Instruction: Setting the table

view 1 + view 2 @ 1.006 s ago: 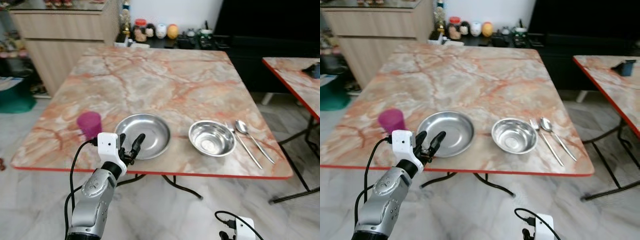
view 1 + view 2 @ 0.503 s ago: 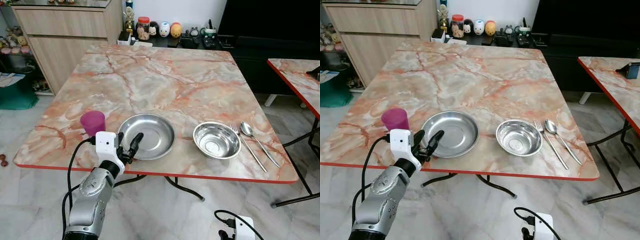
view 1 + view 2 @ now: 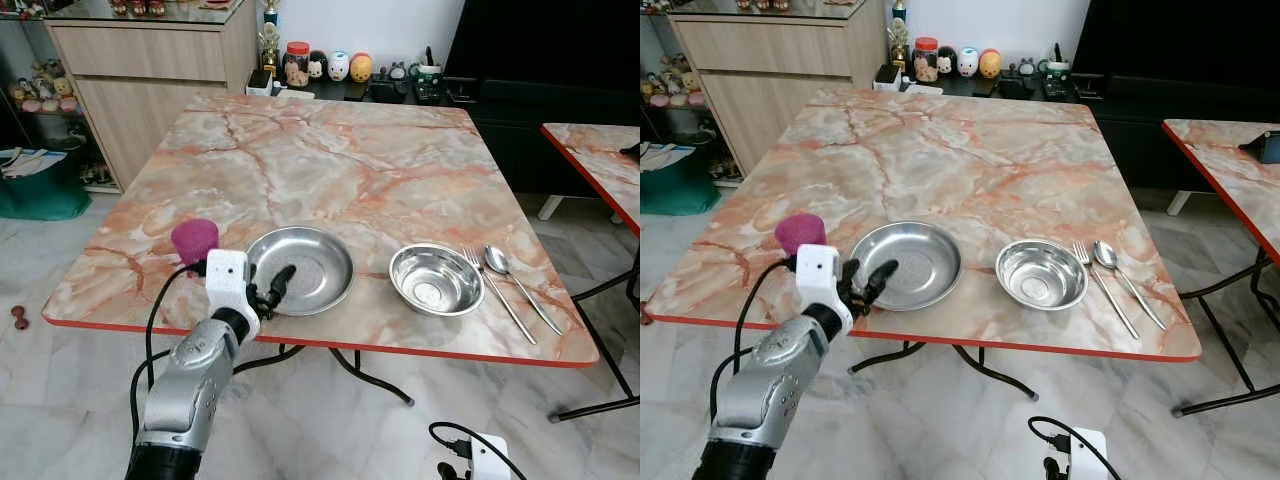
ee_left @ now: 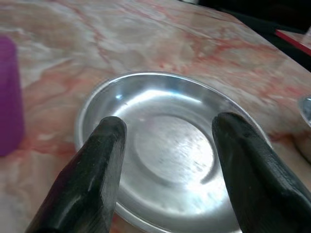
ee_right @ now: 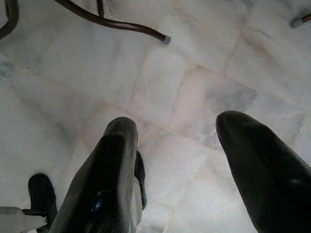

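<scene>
Marble in pink and grey veins tops the desk, the biggest thing in front of the robot, with a red edge running along its near side. On it, straight ahead of the left claw, sits the shallow steel plate; the claw hovers at the plate's near rim with its two black fingers spread wide and nothing between them, both tips inside the rim as the wrist camera sees it. Beyond the plate to the claw's right lies the steel bowl, apart from the plate, and past that the fork and spoon side by side. Just to the claw's left stands the purple cup, close beside the wrist.

The step in hand looks like taking hold of the plate. To do it well, I judge the claw should drop one finger inside the rim and one under or outside it, then pinch the thin lip, since the plate is too wide to span. A low, level approach should keep the wrist off the cup.

The plate's rim sits near the desk's red edge, so pulling towards the robot risks tipping it off. Far more open marble lies beyond the plate.

The right claw hangs idle over the tiled floor, fingers parted and holding nothing.
</scene>
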### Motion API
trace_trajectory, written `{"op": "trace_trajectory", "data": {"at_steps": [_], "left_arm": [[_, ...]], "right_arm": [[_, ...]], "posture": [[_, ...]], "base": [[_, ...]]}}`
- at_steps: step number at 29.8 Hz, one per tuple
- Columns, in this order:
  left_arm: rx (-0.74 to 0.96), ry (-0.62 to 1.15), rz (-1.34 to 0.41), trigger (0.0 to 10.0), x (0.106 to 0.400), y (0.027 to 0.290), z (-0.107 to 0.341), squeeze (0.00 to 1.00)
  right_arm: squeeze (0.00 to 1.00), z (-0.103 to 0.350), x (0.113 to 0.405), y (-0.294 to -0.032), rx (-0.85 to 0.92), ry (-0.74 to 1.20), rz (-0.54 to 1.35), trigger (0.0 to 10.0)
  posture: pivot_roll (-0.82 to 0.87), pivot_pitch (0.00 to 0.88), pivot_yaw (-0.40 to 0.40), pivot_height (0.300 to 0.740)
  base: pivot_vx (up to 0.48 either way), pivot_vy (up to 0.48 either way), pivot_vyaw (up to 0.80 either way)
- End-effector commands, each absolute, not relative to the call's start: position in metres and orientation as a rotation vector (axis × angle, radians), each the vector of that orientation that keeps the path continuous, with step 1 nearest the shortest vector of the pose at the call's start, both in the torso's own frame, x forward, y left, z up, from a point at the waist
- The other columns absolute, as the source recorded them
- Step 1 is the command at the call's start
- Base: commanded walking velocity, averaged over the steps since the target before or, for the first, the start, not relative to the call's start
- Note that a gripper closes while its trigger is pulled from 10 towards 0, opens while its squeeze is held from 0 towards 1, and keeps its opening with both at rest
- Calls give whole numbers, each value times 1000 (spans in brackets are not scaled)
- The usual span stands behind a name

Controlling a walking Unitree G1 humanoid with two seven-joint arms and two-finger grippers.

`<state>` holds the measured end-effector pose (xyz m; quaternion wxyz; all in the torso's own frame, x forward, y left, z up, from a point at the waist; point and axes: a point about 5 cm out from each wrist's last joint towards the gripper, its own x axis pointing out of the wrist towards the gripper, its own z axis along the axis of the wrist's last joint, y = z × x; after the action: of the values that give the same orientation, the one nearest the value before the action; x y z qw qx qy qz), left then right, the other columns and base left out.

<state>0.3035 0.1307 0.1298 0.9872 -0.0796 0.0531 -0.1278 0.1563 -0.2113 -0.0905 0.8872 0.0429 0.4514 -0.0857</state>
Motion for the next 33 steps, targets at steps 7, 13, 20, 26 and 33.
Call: {"op": "trace_trajectory", "data": {"at_steps": [7, 13, 20, 26, 33], "left_arm": [[-45, -69, -274, 10000, 293, 131, 136, 0], [-34, -94, -266, 10000, 291, 132, 136, 0], [-23, -119, -257, 10000, 292, 134, 137, 0], [-25, -128, -259, 10000, 292, 133, 138, 0], [-34, -125, -259, 10000, 292, 134, 136, 0]], "right_arm": [[0, -90, 157, -213, 90, 936, -190, 10000], [0, -90, 157, -214, 85, 936, -186, 10000], [0, -90, 157, -214, 85, 935, -187, 10000], [0, -90, 156, -214, 88, 940, -196, 10000], [0, -90, 157, -214, 79, 936, -182, 10000]], "posture": [[135, 0, -57, 740], [141, 0, -63, 740], [138, 0, -62, 740], [138, 0, -62, 740], [144, 0, -64, 740]], "base": [[0, 0, 0], [0, 0, 0], [0, 0, 0], [0, 0, -279], [0, 0, -421]]}}
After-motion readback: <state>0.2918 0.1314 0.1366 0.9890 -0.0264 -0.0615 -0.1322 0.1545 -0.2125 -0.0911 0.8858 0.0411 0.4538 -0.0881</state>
